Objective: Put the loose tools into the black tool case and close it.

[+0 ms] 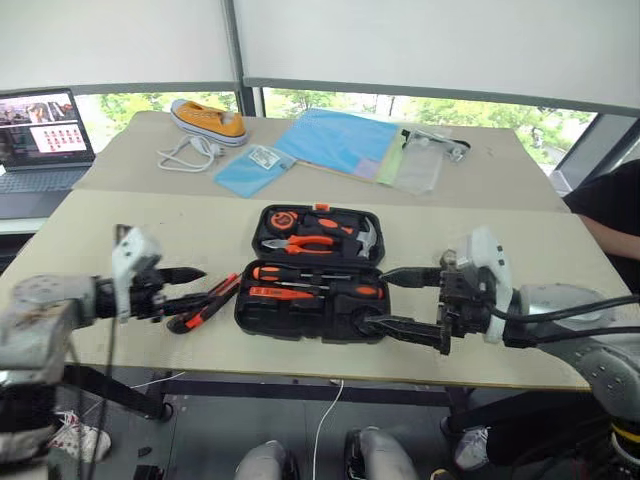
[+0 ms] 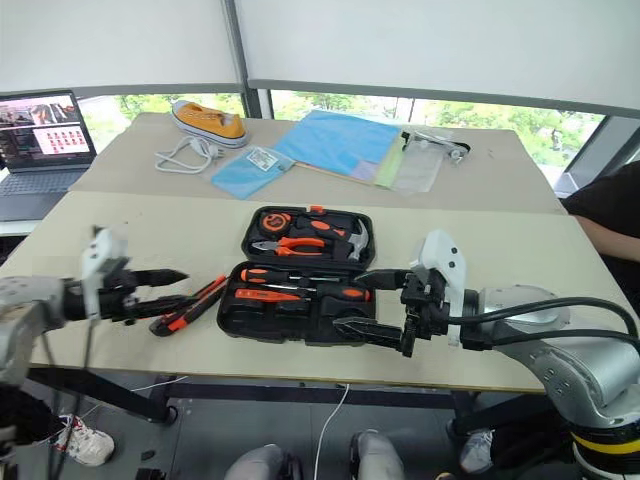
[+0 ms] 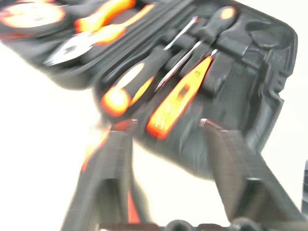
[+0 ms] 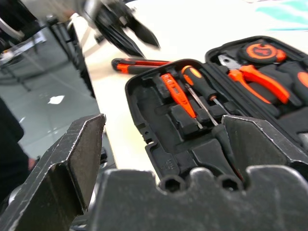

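The left gripper hovers open just left of the black tool case. The right gripper hangs open at the case's right end, fingers pointing inward.

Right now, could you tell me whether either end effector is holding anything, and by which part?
Nothing is held: the left end effector and the right end effector are both open and empty.

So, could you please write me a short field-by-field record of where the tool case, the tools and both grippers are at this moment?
case: black tool case lies open on the table, lid half on the far side
in near half: two screwdrivers with orange-and-black handles, slim orange screwdriver
in lid: pliers, hammer, round orange-and-black tape measure
outside: utility knife on the table, at the case's left
left gripper: open, empty, by the knife
right gripper: open, empty, at the case's right end
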You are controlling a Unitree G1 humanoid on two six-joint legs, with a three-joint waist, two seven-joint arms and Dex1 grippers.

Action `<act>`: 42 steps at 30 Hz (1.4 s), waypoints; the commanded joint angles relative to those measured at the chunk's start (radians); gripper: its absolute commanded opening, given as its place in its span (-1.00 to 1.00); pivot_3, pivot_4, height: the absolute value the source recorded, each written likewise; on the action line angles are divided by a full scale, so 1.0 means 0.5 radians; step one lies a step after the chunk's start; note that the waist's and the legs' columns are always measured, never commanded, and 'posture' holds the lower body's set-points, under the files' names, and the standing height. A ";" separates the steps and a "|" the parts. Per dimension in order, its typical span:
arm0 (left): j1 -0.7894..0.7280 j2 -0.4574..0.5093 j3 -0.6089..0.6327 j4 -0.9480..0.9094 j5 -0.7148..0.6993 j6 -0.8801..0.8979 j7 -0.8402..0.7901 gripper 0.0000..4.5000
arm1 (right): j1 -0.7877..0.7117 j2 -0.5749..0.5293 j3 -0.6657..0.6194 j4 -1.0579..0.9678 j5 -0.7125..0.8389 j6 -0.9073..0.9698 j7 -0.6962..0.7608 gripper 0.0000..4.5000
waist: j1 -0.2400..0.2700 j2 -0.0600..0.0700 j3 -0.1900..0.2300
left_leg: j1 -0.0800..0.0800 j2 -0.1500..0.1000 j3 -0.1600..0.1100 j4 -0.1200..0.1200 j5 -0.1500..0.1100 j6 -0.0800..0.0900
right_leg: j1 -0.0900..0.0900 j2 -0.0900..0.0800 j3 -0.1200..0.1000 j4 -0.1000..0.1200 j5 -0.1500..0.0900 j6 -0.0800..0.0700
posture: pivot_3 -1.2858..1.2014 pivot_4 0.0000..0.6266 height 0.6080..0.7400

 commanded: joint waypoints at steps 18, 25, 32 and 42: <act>-0.619 0.140 -0.849 0.350 0.340 -0.019 0.182 0.98 | -0.005 0.073 0.004 -0.112 -0.127 -0.081 0.129 1.00 | 0.040 0.002 0.001 | -0.004 -0.002 0.008 -0.002 -0.006 -0.018 | -0.007 0.004 -0.003 0.006 0.001 -0.004 | 0.03 -0.52 0.67; -0.805 0.077 -1.125 0.726 0.542 -0.201 0.145 0.61 | 0.102 0.054 -0.092 -0.235 -0.082 -0.043 0.036 1.00 | 0.036 0.008 -0.003 | 0.001 -0.003 0.013 -0.005 -0.006 -0.018 | -0.006 0.003 0.001 0.005 -0.001 -0.004 | 0.03 -0.52 0.67; -0.865 0.050 -0.976 0.944 0.517 -0.271 0.252 -0.21 | 0.173 0.012 -0.158 -0.252 -0.079 -0.060 0.032 1.00 | 0.033 0.016 -0.008 | 0.006 -0.001 0.012 -0.005 -0.006 -0.018 | -0.004 0.000 0.005 0.007 0.000 -0.002 | 0.03 -0.52 0.67; -1.108 0.084 -0.846 0.613 0.178 -0.551 -0.284 -0.21 | 0.258 -0.073 -0.220 -0.287 0.012 -0.014 0.046 1.00 | 0.052 0.013 -0.006 | -0.003 0.012 0.012 0.001 -0.004 -0.016 | -0.007 0.008 -0.002 0.007 -0.001 -0.007 | 0.03 -0.52 0.67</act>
